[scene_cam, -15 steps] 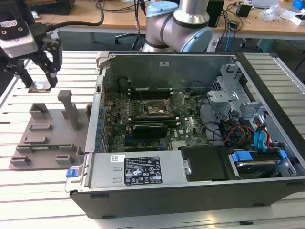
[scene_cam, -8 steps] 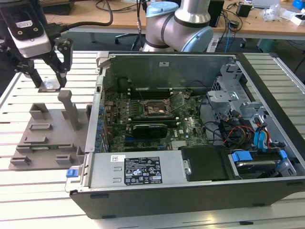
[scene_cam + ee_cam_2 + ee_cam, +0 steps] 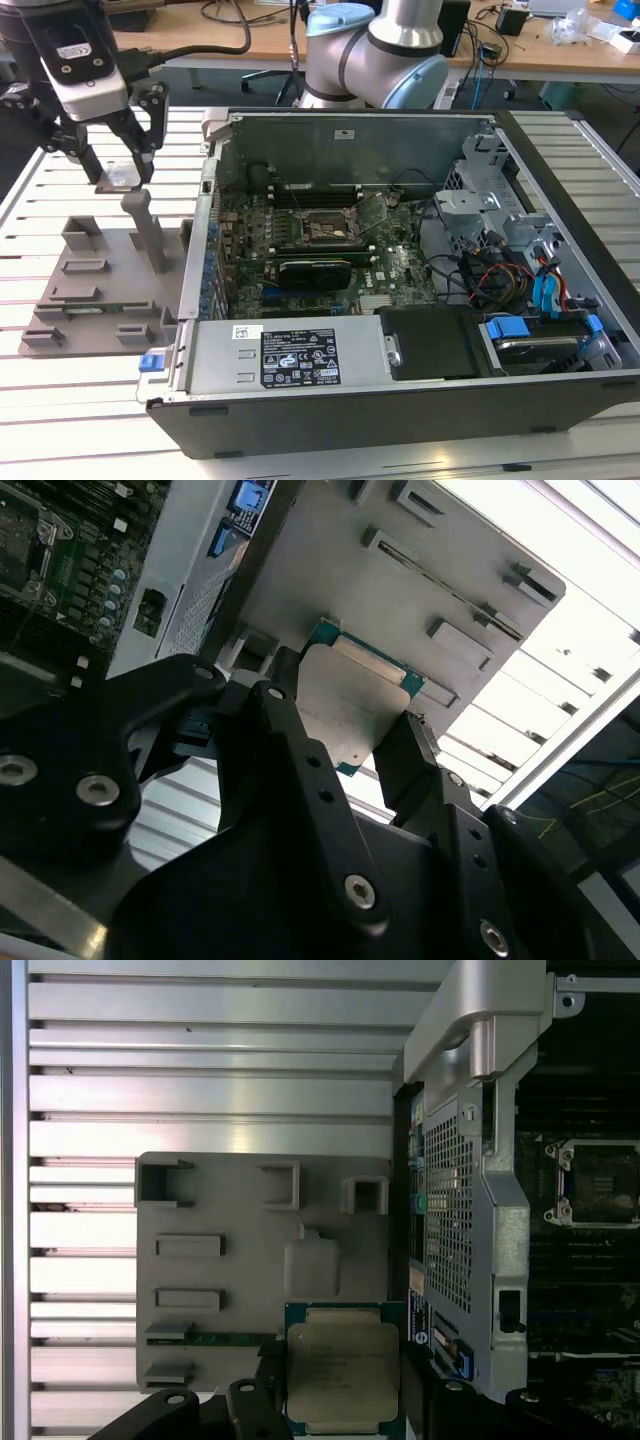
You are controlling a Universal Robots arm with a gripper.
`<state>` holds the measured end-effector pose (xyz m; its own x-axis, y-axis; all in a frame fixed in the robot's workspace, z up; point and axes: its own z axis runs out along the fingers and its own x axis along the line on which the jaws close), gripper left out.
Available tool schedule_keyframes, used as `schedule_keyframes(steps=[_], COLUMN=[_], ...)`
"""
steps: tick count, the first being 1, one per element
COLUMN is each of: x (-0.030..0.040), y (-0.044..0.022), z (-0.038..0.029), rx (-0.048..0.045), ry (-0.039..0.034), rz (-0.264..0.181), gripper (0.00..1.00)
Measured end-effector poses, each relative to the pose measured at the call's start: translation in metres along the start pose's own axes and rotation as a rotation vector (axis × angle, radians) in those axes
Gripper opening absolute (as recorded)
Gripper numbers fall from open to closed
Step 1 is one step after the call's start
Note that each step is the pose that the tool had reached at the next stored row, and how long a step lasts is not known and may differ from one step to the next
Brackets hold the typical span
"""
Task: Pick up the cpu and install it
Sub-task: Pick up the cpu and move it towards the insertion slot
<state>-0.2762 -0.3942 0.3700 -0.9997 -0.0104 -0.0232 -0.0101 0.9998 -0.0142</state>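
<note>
The cpu (image 3: 343, 1365), a small flat square chip with a silvery top and a green rim, is clamped between my gripper's (image 3: 343, 1392) black fingers (image 3: 296, 742). In the exterior view the gripper (image 3: 120, 176) hangs with the cpu (image 3: 117, 180) above the far end of the grey fixture plate (image 3: 100, 285), at the exterior view's left of the open computer case (image 3: 400, 400). The second wrist view shows the cpu (image 3: 350, 700) from close up, over the plate (image 3: 420, 570). The motherboard's open socket (image 3: 325, 228) lies inside the case, apart from the gripper, and also appears in the first wrist view as the socket (image 3: 600, 1185).
The grey plate (image 3: 240, 1260) carries raised blocks and an upright post (image 3: 152, 232). The case's metal side wall (image 3: 480, 1160) stands between the plate and the motherboard. A black heatsink (image 3: 315, 272), cables and drive bays (image 3: 530, 290) fill the case. The arm's base (image 3: 380, 50) stands behind it.
</note>
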Motion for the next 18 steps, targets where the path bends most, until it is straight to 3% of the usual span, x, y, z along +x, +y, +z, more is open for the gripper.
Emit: schedule_keyframes(steps=[4, 8, 14, 18], x=[-0.0071, -0.0189, -0.0469, -0.0613], y=[-0.0001, -0.0002, 0.0004, 0.0007], z=[0.0002, 0.0004, 0.0015, 0.0019], rx=[0.0, 0.0, 0.0, 0.0], ry=[0.0003, 0.0016, 0.005, 0.0069], rz=[0.0, 0.0, 0.0, 0.0], gripper=[0.55, 0.55, 0.55, 0.55])
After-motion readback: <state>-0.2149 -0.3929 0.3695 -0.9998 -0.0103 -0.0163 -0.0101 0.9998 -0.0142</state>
